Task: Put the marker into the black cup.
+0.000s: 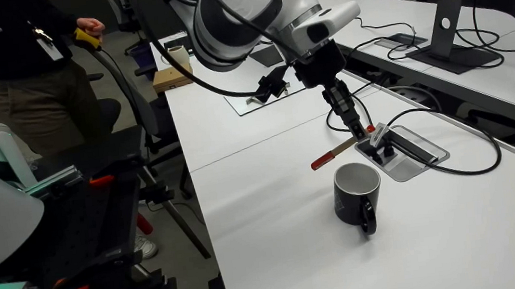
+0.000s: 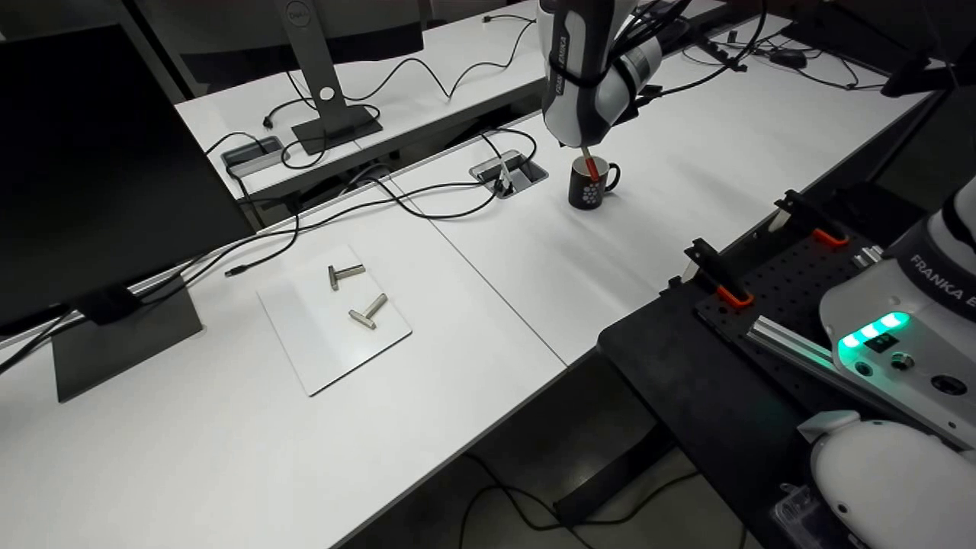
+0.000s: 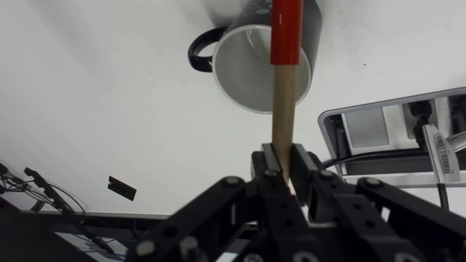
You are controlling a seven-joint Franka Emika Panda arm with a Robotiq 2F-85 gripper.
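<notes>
A: Why's the hand (image 3: 283,151) pinching the marker (image 3: 284,91) near one end?
B: Likely to leave a long end for the black cup (image 1: 354,196)
A: In yet?
B: No, tilted, outside but near; cup's upright, mouth up to take it

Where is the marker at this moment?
In the wrist view, the marker is right of centre, held by the gripper; one red end appears in front of the black cup.
</notes>
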